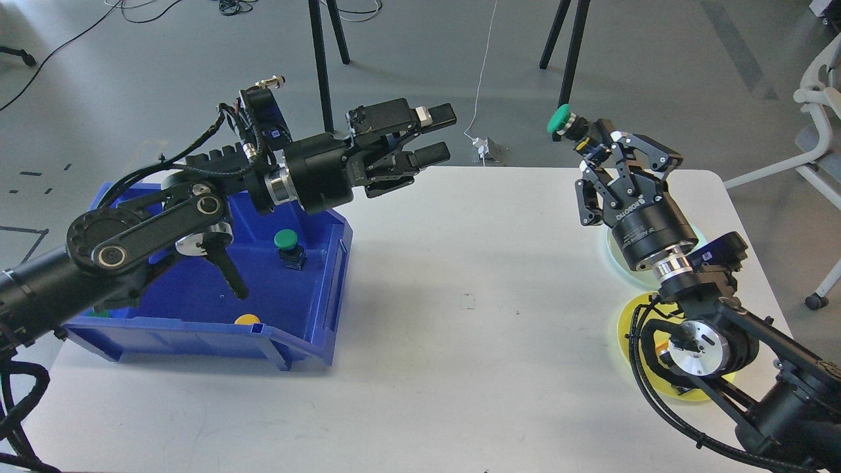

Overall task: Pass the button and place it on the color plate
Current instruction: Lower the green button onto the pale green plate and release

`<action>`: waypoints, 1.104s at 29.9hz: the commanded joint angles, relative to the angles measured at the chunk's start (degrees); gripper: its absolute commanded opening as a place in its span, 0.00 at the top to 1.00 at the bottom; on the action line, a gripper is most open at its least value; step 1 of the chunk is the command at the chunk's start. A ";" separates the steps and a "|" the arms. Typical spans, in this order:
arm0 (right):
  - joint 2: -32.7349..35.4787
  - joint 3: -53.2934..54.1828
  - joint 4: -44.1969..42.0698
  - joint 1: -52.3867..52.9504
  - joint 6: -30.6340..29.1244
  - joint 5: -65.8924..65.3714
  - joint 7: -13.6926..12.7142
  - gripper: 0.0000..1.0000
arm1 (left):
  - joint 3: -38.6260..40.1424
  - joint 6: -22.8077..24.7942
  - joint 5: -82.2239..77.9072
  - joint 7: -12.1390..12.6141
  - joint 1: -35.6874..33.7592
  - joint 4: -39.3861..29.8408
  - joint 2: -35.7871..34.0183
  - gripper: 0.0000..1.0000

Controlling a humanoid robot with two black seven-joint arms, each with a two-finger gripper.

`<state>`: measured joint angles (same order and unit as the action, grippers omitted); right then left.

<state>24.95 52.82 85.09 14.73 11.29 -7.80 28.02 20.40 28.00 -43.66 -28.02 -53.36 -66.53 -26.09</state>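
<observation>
Right end effector (594,146) raised above the far right part of the white tabletop (473,315), fingers closed around the dark body of a green button (560,119). The button's green cap points up and to the left, clear of the fingers, and hangs in the air well above the surface.

Left end effector (439,135) stretched out level over the far left of the tabletop, pointing right toward the other arm. Its two black fingers stand apart with an open gap and nothing between them. A clear space separates it from the held button.

Blue bin (328,289) sits on the left side of the tabletop, partly under the left arm. Inside it: a second green-capped button (288,243) standing upright near the right wall, and a yellow cap (248,320) showing just behind the front rim. A bit of green shows at the bin's near left corner, mostly hidden by the arm.

On the right side, a yellow plate (627,322) lies flat beneath the right arm's wrist, largely covered by it. Just beyond it lies a pale green plate (617,253), also mostly hidden behind the end effector body.
</observation>
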 commanded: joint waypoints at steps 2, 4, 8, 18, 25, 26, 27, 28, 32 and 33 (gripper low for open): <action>-0.34 6.59 0.08 -6.90 10.74 16.48 -0.02 0.98 | -0.01 0.00 -0.02 0.02 0.01 0.00 -0.01 0.23; -0.26 7.12 -0.53 -7.34 14.09 20.17 -0.02 0.98 | -0.01 0.00 -0.02 0.02 0.01 0.00 -0.01 0.23; -0.26 7.65 -3.87 -6.65 16.71 24.05 -0.02 0.98 | -0.01 0.00 -0.02 0.02 0.01 0.00 -0.01 0.23; -2.62 7.66 -18.80 0.65 16.71 23.71 -0.02 0.96 | -0.01 0.00 -0.02 0.02 0.01 0.00 -0.01 0.23; -6.23 3.70 -28.03 7.76 16.71 23.62 -0.15 0.83 | -0.01 0.00 -0.11 0.02 0.01 0.00 -0.01 0.23; -6.49 3.61 -28.48 8.12 16.71 23.62 -0.24 0.79 | -0.01 0.00 -0.02 0.02 0.01 0.00 0.08 0.23; -6.67 3.61 -28.66 8.30 16.71 23.62 -0.42 0.74 | -0.01 0.00 -0.02 0.02 0.01 0.00 -0.01 0.23; -6.67 3.61 -28.75 8.30 16.71 23.62 -0.51 0.69 | -0.01 0.00 -0.02 0.02 0.01 0.00 -0.01 0.23; -8.07 3.61 -29.18 8.39 16.71 23.62 -1.74 0.55 | -0.01 0.00 -0.02 0.02 0.01 0.00 -0.01 0.23; -8.34 3.61 -29.71 8.39 16.71 23.62 -1.82 0.53 | -0.01 0.00 -0.02 0.02 0.01 0.00 -0.01 0.23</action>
<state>17.60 56.37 56.19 23.05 28.00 15.81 26.76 20.40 28.00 -43.68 -27.99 -53.36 -66.53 -26.09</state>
